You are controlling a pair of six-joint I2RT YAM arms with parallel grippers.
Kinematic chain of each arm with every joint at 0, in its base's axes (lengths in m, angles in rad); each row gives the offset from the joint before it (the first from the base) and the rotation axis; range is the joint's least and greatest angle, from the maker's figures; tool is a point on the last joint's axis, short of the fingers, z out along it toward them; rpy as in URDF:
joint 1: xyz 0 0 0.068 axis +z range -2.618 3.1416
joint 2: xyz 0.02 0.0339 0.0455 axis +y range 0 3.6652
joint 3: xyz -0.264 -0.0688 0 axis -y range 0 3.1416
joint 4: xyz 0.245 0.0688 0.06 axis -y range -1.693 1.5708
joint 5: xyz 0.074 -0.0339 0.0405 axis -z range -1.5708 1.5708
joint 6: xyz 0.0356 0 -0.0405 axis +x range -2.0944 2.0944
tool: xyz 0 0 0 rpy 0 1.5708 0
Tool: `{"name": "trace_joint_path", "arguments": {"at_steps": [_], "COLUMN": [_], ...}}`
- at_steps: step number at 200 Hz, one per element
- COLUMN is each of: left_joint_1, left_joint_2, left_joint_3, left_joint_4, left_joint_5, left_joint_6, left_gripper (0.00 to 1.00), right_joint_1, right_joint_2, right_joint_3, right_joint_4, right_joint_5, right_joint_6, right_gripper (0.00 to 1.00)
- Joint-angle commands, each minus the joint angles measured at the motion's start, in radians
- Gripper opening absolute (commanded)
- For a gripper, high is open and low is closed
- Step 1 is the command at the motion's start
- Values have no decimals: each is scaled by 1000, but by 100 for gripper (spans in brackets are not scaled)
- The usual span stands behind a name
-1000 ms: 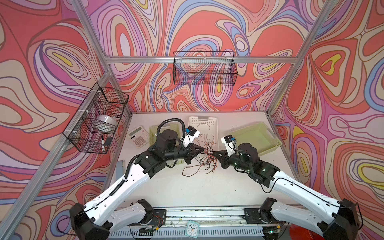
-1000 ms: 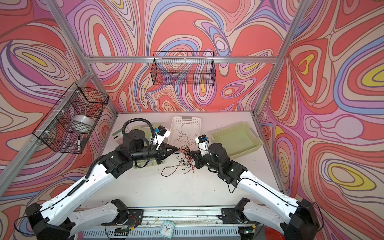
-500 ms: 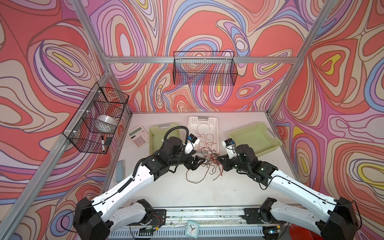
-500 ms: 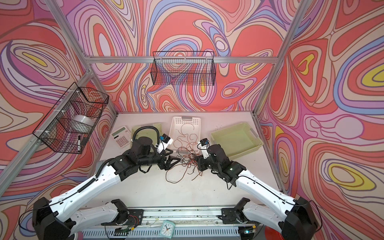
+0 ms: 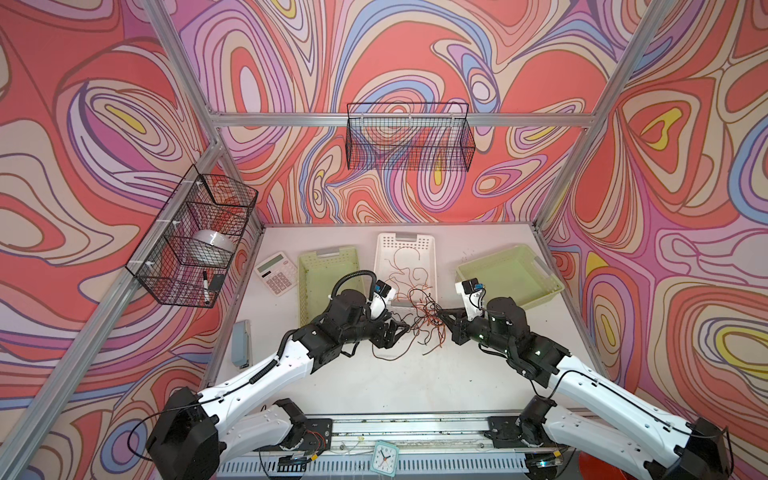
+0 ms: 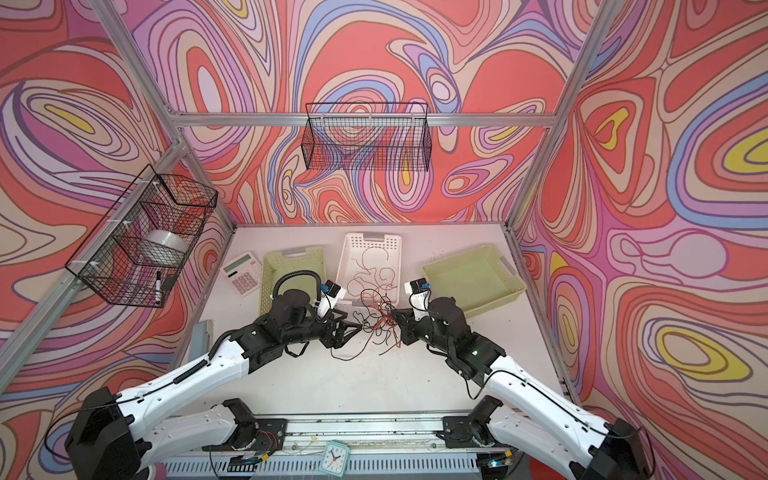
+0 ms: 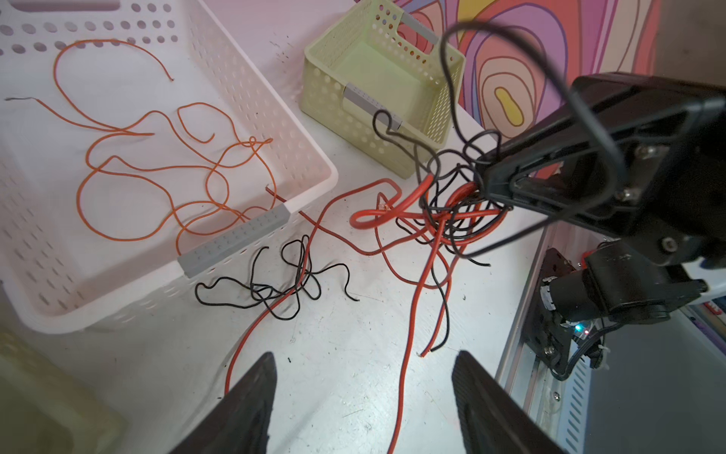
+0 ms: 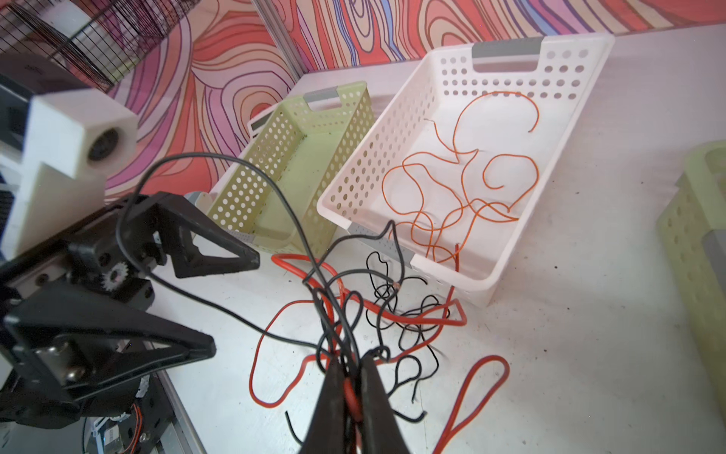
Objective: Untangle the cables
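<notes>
A knot of red and black cables (image 5: 424,322) (image 6: 377,318) hangs and sprawls on the white table in front of the white basket (image 5: 379,266). My right gripper (image 8: 351,361) (image 5: 441,318) is shut on the knot's red and black strands (image 8: 349,310), lifting them a little. Just left of the knot, my left gripper (image 7: 363,357) (image 5: 405,328) (image 6: 353,328) is open and holds nothing; a red strand (image 7: 408,353) lies on the table under it. Thin orange cables (image 7: 157,169) (image 8: 463,188) lie loose inside the basket. A small black tangle (image 7: 275,283) rests by the basket's near wall.
A narrow green basket (image 5: 307,291) stands left of the white one and a wide green tray (image 5: 511,274) to the right. A calculator (image 5: 276,272) and a grey block (image 5: 241,343) lie at the left edge. A small clock (image 5: 384,457) sits on the front rail.
My left gripper has gone from shut to open, let its strands drop, and shifted down. The right gripper has kept its hold.
</notes>
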Motion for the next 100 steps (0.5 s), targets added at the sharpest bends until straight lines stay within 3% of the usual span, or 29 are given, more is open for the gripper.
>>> {"name": "trace_joint_path", "arguments": {"at_steps": [1, 21, 100], "left_joint_1": [3, -9, -30], "left_joint_2": [62, 123, 264], "left_joint_3": [2, 1, 16], "left_joint_4": [164, 292, 531], "left_joint_5": [108, 144, 133], "left_joint_6": [-92, -159, -282], "left_gripper": [70, 71, 76], "right_joint_1": [-2, -2, 0], "right_joint_2": [-1, 10, -6], "right_joint_3": [-11, -12, -109], "right_joint_4": [86, 116, 320], "right_joint_5": [-30, -30, -29], "right_joint_6": [21, 38, 164], "right_gripper": [0, 0, 0]}}
